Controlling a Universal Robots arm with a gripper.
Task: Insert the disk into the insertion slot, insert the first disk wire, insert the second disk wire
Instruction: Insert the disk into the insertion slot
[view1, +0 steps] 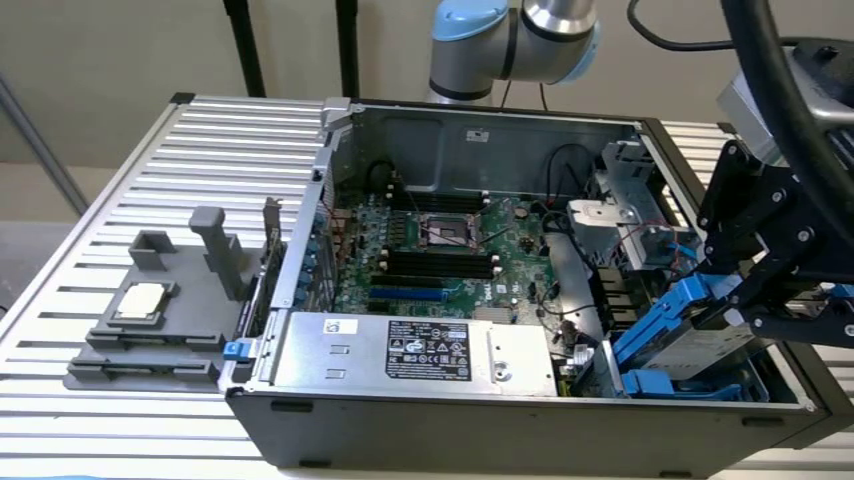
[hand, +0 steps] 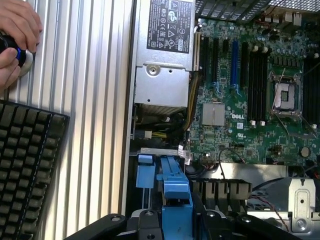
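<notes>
The disk (view1: 697, 338), silver-grey in a bright blue carrier frame, stands tilted at the exterior view's right end of the open computer case. Its lower end sits in the blue-grey insertion slot (view1: 663, 384), and its upper end points up towards my gripper (view1: 731, 305). The black fingers (view1: 781, 300) hold that upper end from the right. In the wrist view the blue carrier of the disk (hand: 175, 192) runs between my two black fingers (hand: 145, 222), which sit close against both its sides. The disk wires cannot be told apart among the cables.
A silver power supply (view1: 414, 350) lies along the case's near wall, with the green motherboard (view1: 441, 250) behind it. A grey metal bracket cage (view1: 627, 190) stands behind the slot. A grey fixture (view1: 147, 320) rests on the slatted table. Beside the case are a black keyboard (hand: 25, 170) and a person's hand (hand: 17, 30).
</notes>
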